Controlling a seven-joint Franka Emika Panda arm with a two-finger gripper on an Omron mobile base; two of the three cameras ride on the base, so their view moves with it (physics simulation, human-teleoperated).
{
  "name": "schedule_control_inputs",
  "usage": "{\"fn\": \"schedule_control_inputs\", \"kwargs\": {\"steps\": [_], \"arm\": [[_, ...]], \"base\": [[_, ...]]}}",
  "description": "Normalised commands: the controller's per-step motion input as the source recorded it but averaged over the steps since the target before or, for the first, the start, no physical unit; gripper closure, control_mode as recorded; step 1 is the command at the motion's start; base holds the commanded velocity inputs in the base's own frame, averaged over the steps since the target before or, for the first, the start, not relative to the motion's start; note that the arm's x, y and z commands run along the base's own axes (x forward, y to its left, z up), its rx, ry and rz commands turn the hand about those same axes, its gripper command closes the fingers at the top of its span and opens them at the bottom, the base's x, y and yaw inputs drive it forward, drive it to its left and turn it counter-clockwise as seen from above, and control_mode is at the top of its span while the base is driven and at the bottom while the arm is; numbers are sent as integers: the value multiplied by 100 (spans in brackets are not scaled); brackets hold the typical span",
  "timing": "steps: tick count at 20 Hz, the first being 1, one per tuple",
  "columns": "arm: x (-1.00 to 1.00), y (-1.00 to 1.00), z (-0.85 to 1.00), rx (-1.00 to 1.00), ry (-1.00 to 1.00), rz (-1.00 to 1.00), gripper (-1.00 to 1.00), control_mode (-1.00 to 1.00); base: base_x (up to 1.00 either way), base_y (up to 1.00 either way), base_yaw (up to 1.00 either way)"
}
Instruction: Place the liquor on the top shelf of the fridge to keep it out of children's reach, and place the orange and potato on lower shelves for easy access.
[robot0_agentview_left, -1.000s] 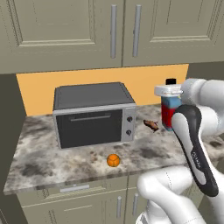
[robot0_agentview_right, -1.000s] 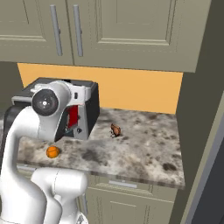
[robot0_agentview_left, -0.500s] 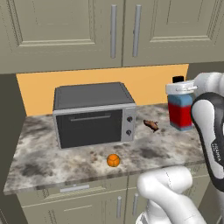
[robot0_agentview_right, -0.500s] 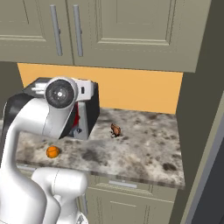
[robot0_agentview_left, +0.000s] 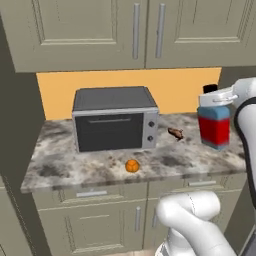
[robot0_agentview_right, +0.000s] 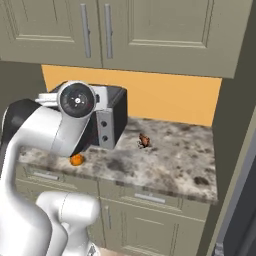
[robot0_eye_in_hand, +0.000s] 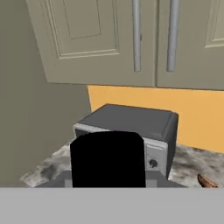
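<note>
On counter: 1 orange (robot0_agentview_left: 132, 166), 1 potato (robot0_agentview_left: 176, 133); jaws clamped on 1 liquor (robot0_agentview_left: 215, 125).

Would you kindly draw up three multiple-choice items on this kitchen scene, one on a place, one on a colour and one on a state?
1. Where does the orange lie?
A. On the counter in front of the oven
B. On top of the oven
C. Inside the oven

2. What colour is the liquor bottle's lower body?
A. Green
B. Red
C. Yellow

3. How is the liquor held?
A. It lies on its side on the counter
B. It stands free on the oven
C. It hangs upright in the gripper, clear of the counter

Answers:
1 A, the fruit sits on the marbled top just before the oven door.
2 B, the left base view shows red under a light blue shoulder.
3 C, the gripper clasps it at the cap, and its base is above the worktop.
</note>
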Motion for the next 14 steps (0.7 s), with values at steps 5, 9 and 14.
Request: {"fn": "schedule_control_inputs", "kwargs": {"steps": [5, 9, 14], "arm": [[0, 0, 0, 0, 0, 0, 100, 100], [0, 0, 0, 0, 0, 0, 100, 100], [0, 0, 0, 0, 0, 0, 100, 100]], "base": [[-76, 41, 49], [-45, 75, 60], [-17, 86, 61]]}}
